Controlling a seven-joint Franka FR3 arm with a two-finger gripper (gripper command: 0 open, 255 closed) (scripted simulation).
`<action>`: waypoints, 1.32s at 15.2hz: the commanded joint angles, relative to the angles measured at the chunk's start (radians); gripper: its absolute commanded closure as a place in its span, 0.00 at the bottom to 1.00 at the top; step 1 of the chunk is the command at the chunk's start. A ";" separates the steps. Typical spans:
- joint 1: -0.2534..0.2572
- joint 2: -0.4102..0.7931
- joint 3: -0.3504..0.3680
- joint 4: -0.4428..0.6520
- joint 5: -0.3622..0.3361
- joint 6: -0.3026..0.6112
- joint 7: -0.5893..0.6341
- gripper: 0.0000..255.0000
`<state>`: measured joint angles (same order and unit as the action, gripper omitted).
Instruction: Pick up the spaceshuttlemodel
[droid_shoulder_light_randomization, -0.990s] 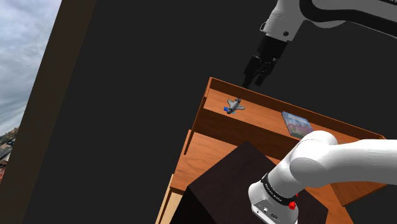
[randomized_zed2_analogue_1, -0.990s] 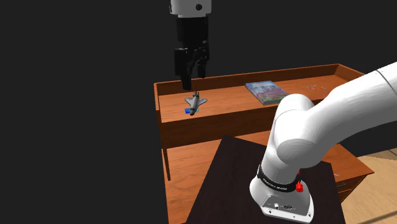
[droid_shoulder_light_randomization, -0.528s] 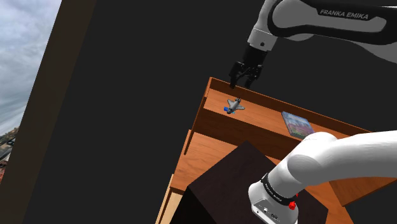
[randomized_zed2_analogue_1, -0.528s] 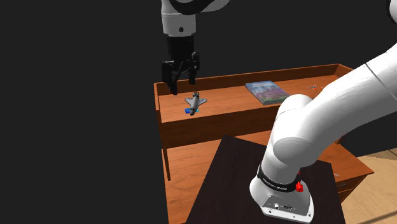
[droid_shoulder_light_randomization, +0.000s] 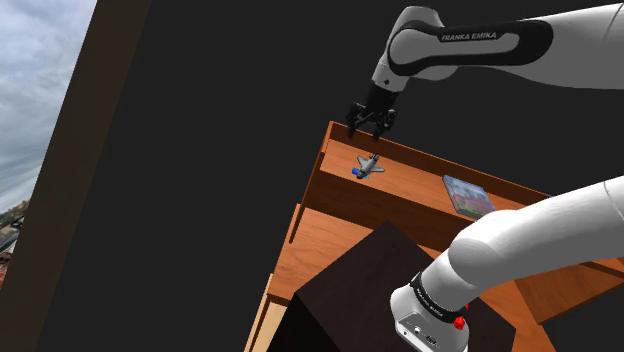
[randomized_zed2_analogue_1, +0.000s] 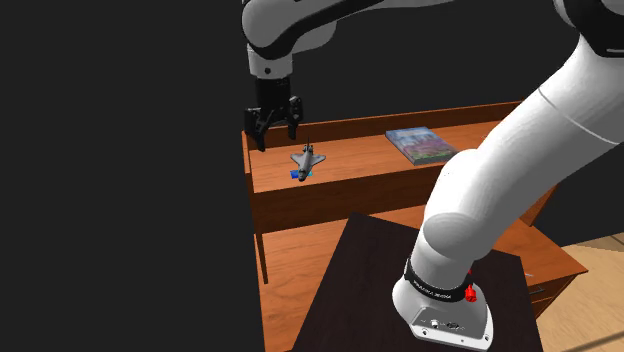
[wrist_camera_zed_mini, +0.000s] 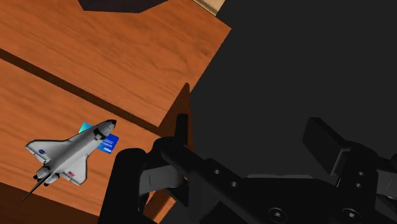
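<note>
Your gripper is open, its 2 black fingers standing well apart with nothing between them. It hangs above the far corner of the wooden desk, at the second exterior view's left end of the raised, rimmed shelf. The space shuttle model is on that shelf, near the same end and just in front of the gripper, lower down and apart from it. It is a small white and grey craft with dark edging, lying flat on its belly. In the wrist view you can see it off to one side of the fingers and not between them, with a small blue card touching it at the nose end and its thin tail spike pointing the other way. Farther along the shelf, well apart from the model, a book with a colourful cover lies flat. The dark box stand sits in front of the desk's lower level. A black area lies behind the desk, and in the shoulder view a strip of cloudy sky shows at the left edge.
</note>
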<state>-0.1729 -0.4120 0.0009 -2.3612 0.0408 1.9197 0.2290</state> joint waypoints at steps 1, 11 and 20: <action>-0.020 0.056 -0.010 0.013 -0.007 0.048 0.025 0.00; -0.112 0.343 -0.079 0.124 -0.024 0.244 0.130 0.00; -0.186 0.594 -0.151 0.269 0.003 0.364 0.203 0.00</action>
<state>-0.3503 0.1559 -0.1416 -2.1081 0.0387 2.2717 0.4241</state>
